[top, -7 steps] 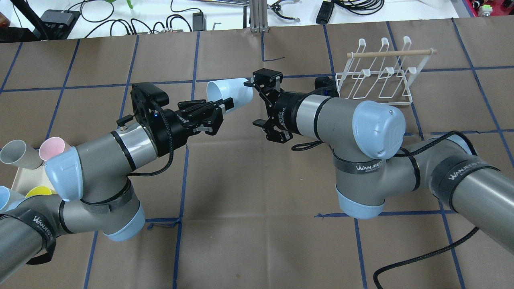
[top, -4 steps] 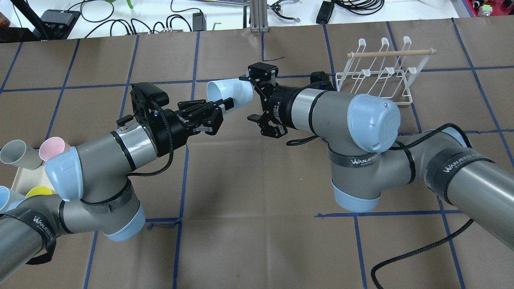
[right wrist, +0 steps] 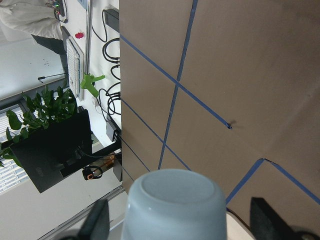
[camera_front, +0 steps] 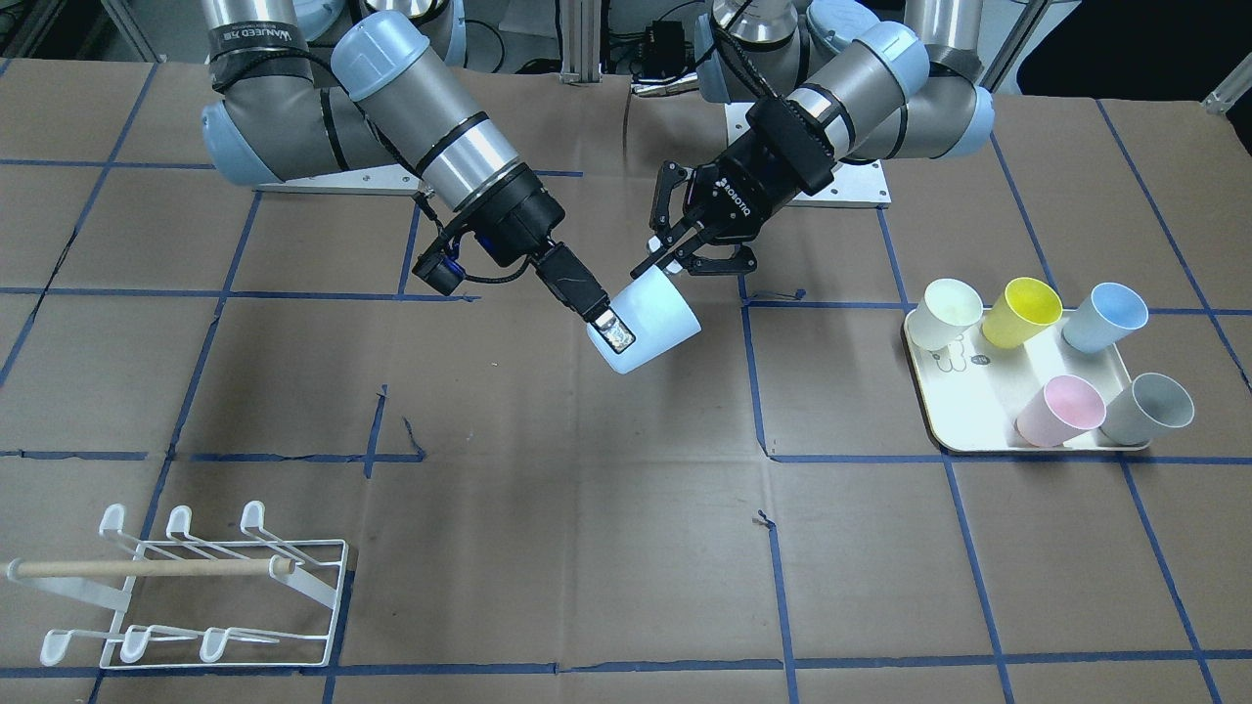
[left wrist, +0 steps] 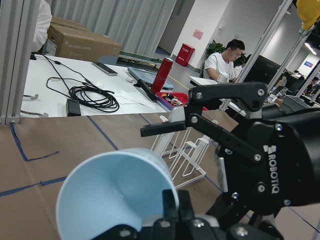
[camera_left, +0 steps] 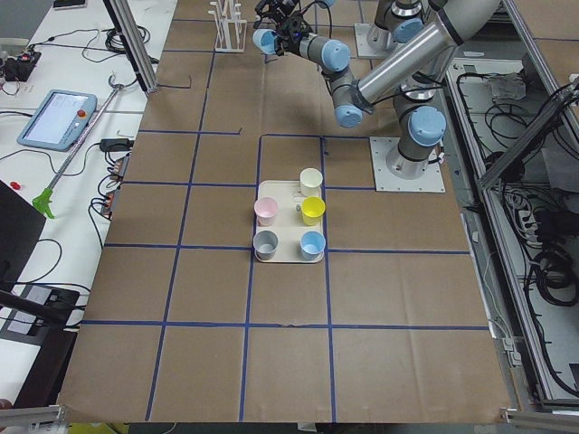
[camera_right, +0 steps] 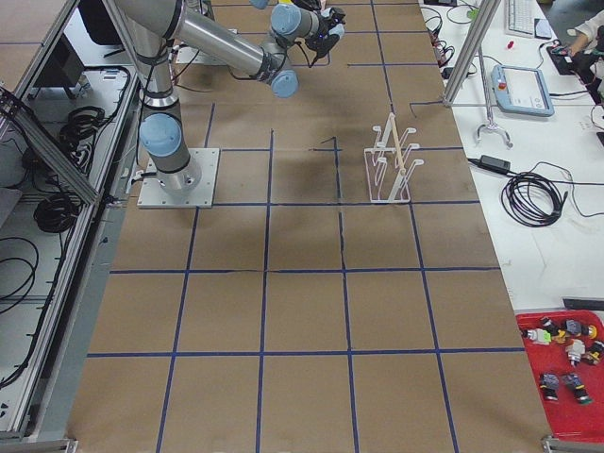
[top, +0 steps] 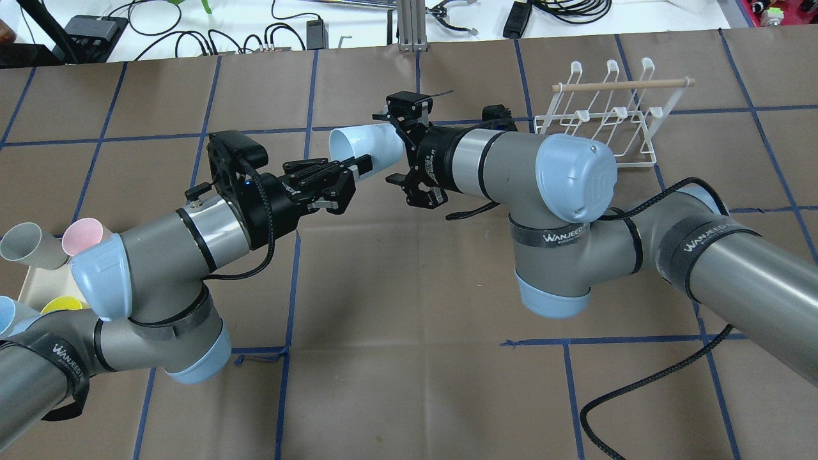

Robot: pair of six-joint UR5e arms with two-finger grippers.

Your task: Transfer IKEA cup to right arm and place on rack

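Pale-blue IKEA cup [top: 367, 148] hangs sideways above the desk [top: 409, 287], the jaws of the left gripper [top: 359, 167] clamped on its rim, while those of the right gripper [top: 383, 149] stand open astride its base. It looks like mid-handover: the right jaws must close before the left release. The rack [top: 623, 84] bears no cup; the tray [camera_front: 978, 391] holds five.

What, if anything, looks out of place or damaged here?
Nothing spilled or broken. The pale blue cup hangs sideways in mid-air, its rim pinched by the left tool, the open right tool around its base; the brown table paper has small tears.
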